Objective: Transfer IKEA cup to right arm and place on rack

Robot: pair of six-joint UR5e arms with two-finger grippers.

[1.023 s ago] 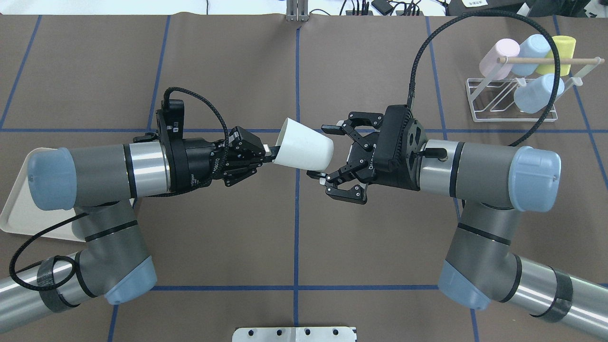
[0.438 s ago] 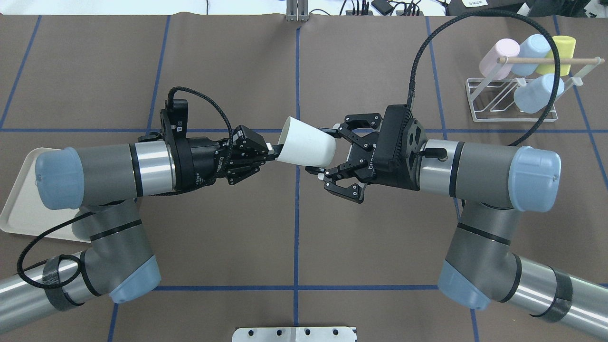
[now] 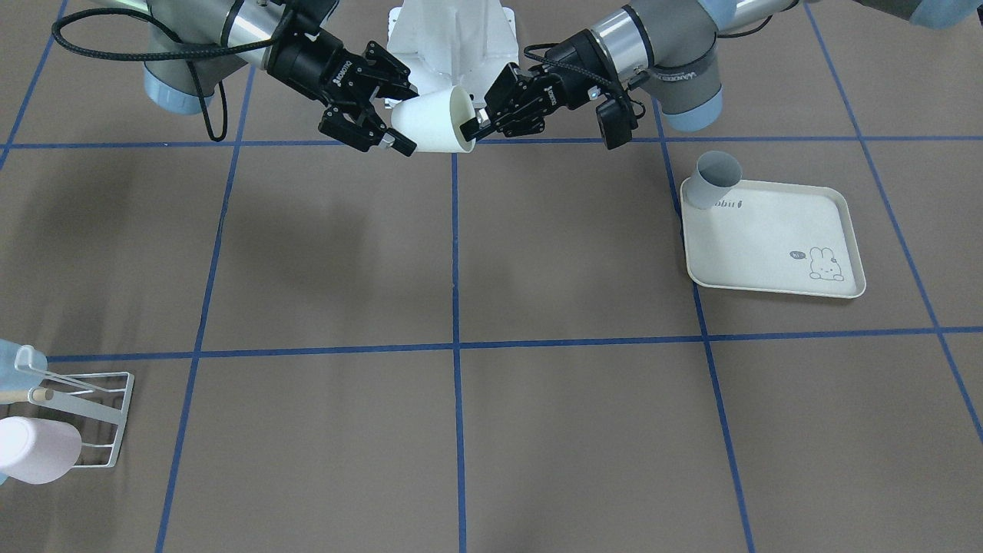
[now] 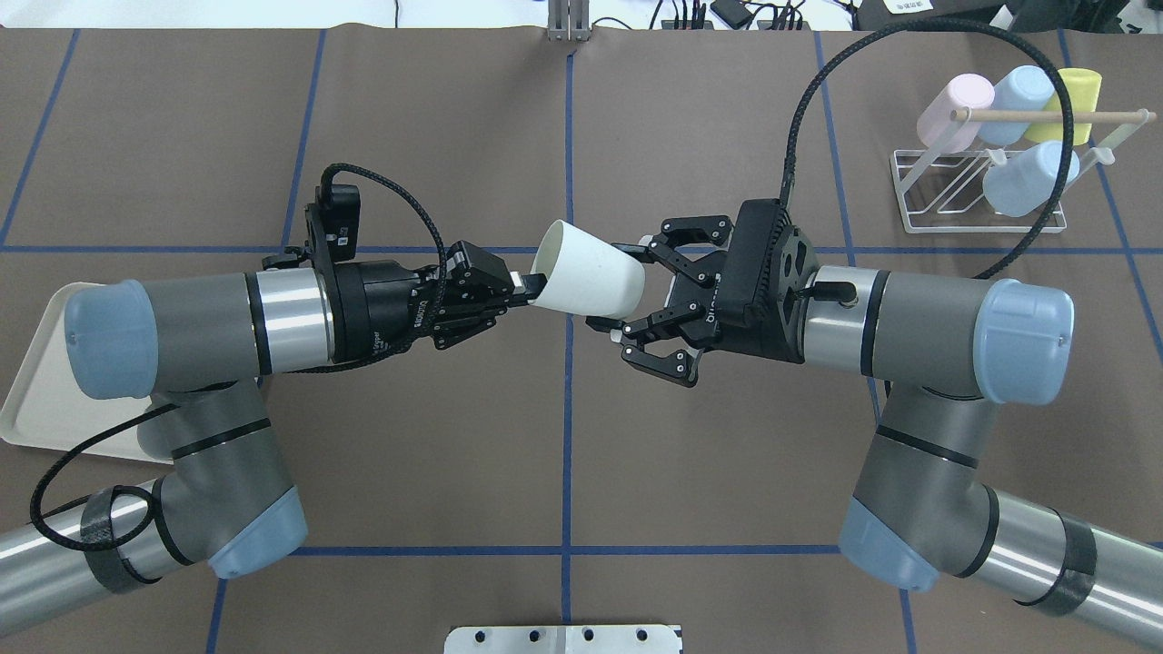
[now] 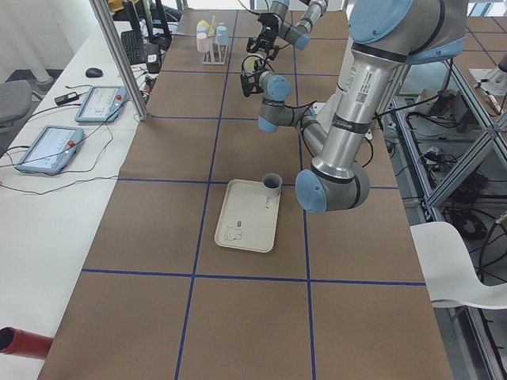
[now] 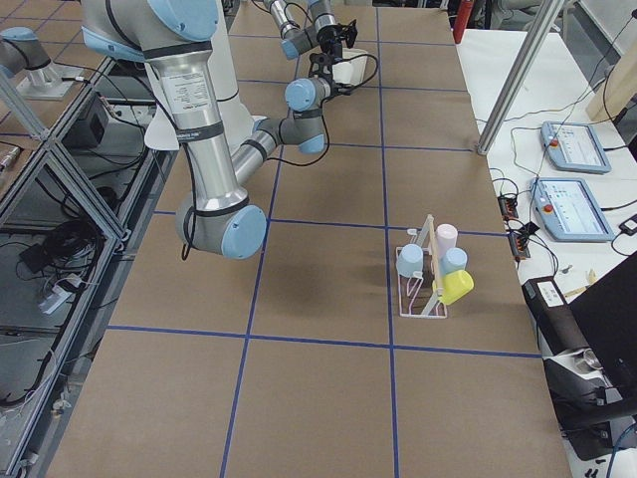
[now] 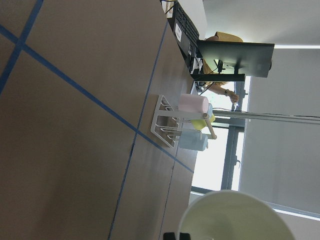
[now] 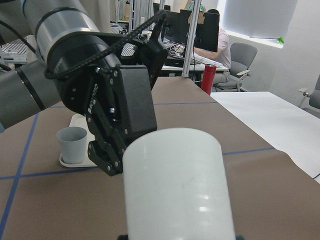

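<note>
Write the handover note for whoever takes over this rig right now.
The left pincer is shut on the rim of the white cup, which is held in the air over the table's middle.
The right pincer has its fingers on either side of the cup's base and seems to touch it. A firm grip cannot be confirmed.
The rack is on the robot's right, far side, and carries other cups.
Done: cup lifted and presented.
Left: confirm the right grip, release the left, carry the cup to the rack and place it.
</note>
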